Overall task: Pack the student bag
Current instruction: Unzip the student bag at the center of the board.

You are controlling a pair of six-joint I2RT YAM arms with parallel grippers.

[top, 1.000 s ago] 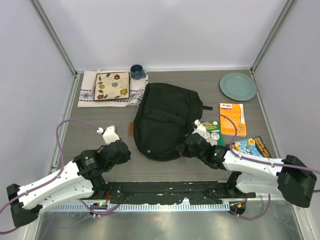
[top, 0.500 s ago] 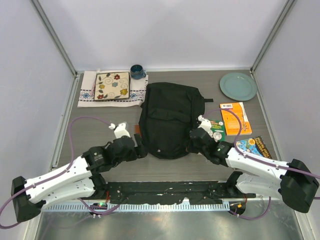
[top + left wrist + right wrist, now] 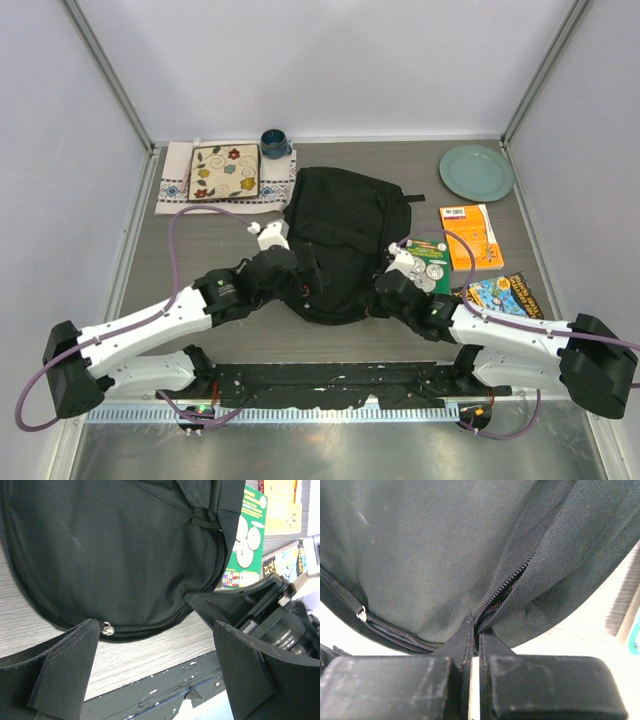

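The student bag (image 3: 340, 220), a large black backpack, lies flat at the table's middle. My left gripper (image 3: 305, 278) stands wide open at its near-left edge. In the left wrist view the bag (image 3: 115, 555) fills the top, its silver zip pull (image 3: 106, 628) sits just beside my left finger, and bare table shows between the fingers of the gripper (image 3: 157, 672). My right gripper (image 3: 383, 288) is at the near-right edge. In the right wrist view it (image 3: 476, 630) is shut, its tips pinching the bag (image 3: 430, 555) at the partly open zip (image 3: 502, 587).
A green booklet (image 3: 430, 268), an orange book (image 3: 466, 237) and a colourful book (image 3: 505, 293) lie right of the bag. A teal plate (image 3: 476, 171) sits back right. A floral tile on a cloth (image 3: 224, 172) and a blue mug (image 3: 274, 143) are back left.
My left gripper has opened wide and reached forward and right to the bag's near-left edge. The bag has shifted and turned a little with my right gripper on it.
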